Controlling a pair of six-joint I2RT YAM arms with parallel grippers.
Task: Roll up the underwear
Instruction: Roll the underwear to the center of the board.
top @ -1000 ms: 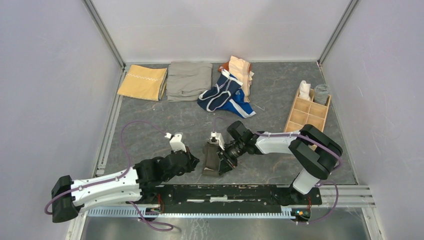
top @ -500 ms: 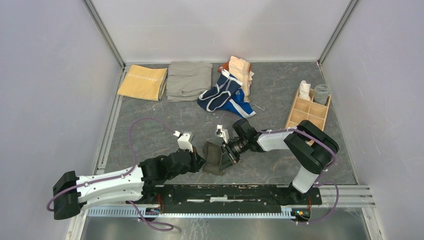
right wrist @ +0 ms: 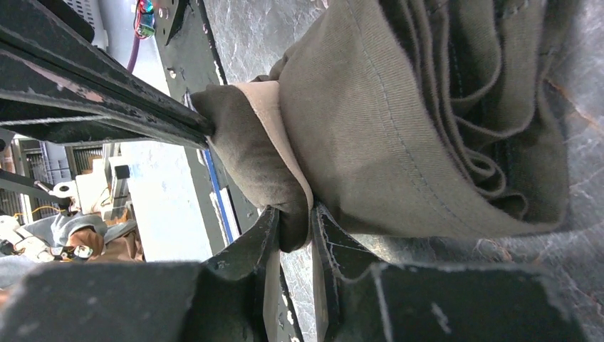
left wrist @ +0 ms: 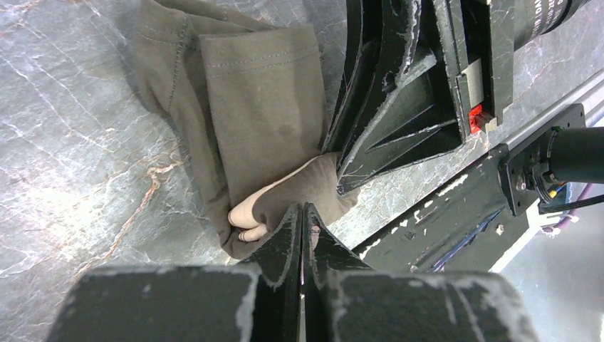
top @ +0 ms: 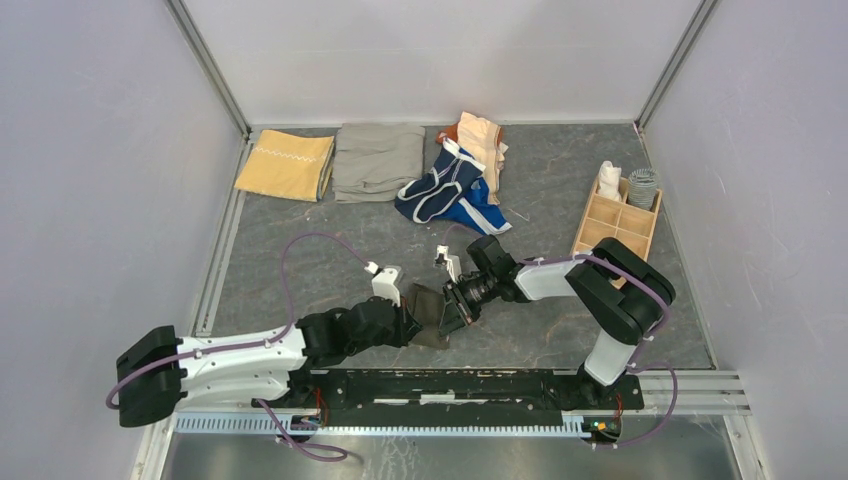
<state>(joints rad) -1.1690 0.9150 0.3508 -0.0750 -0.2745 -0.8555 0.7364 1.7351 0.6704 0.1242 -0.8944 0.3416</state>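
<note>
R gripper on underwear, tips half-buried.

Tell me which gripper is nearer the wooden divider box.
Right. The right gripper grips the dark briefs, left of the wooden divider box. The left gripper sits on the briefs' far side, farther left.

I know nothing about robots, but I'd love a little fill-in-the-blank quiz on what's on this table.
The grey-brown underwear lies ____ the left hand and the right hand.
The navy briefs in the far pile have ____ trim.
The wooden tray stands on the ____ side of the table.
The folded cloth in the far left corner is mustard-____.
Missing words: between; white; right; yellow.
</note>
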